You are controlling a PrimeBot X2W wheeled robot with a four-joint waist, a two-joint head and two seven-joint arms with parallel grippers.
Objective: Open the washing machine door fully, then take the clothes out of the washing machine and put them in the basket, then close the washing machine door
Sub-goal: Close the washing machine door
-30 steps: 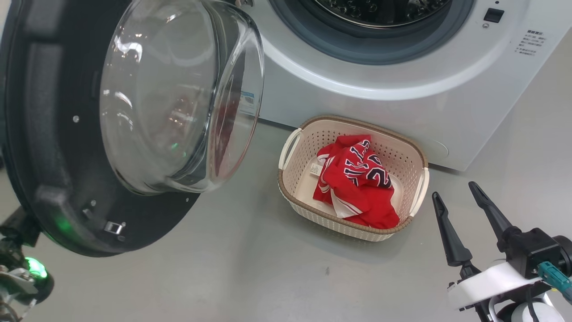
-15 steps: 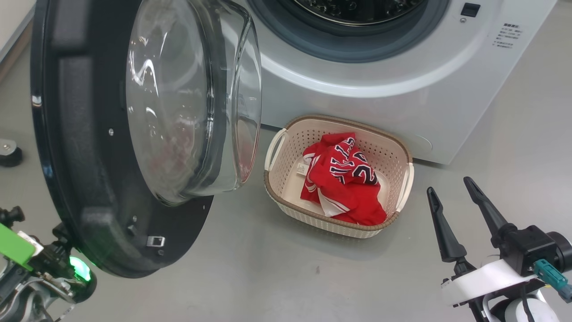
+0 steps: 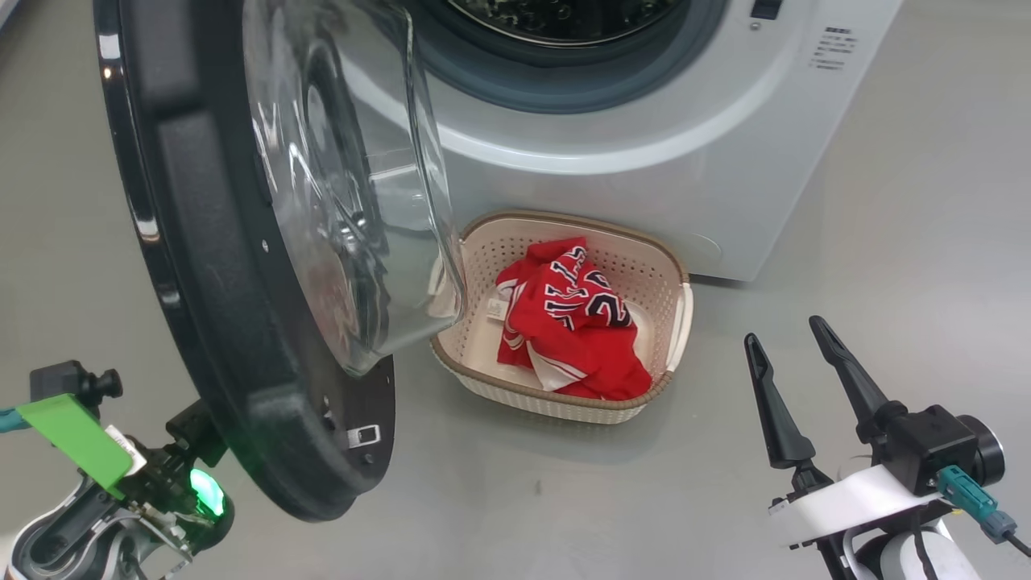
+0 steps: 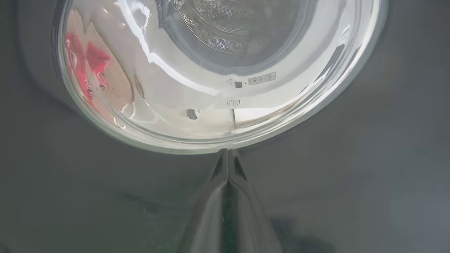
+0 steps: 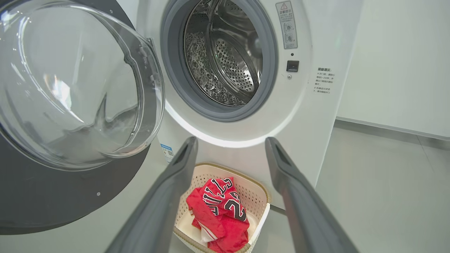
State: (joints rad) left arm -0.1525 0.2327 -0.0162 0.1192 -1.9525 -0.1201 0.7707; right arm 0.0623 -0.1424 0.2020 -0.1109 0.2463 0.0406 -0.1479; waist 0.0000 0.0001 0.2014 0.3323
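We are finding the left gripper (image 4: 227,154) at the far left with its two fingers pressed together and nothing between them. In its wrist view the tips are sitting on, or just short of, the glossy black rim of the washing machine door (image 3: 209,322), right below the glass bowl window (image 3: 346,201). The door is standing roughly edge-on to the head camera, hinged at the left of the opening, so it is lying between that gripper and the washing machine (image 3: 644,161). We are judging that closing calls for a push on this outer face toward the right, and the left arm is plainly the nearer one. The drum (image 5: 225,52) is looking empty. The red clothes (image 3: 572,330) are lying in the cream basket (image 3: 683,310), just in front of the machine and under the door's swing; whether the bowl clears the basket rim we cannot tell. At the right, the right gripper (image 3: 785,332) is hovering with fingers spread wide, empty, well apart from door and basket
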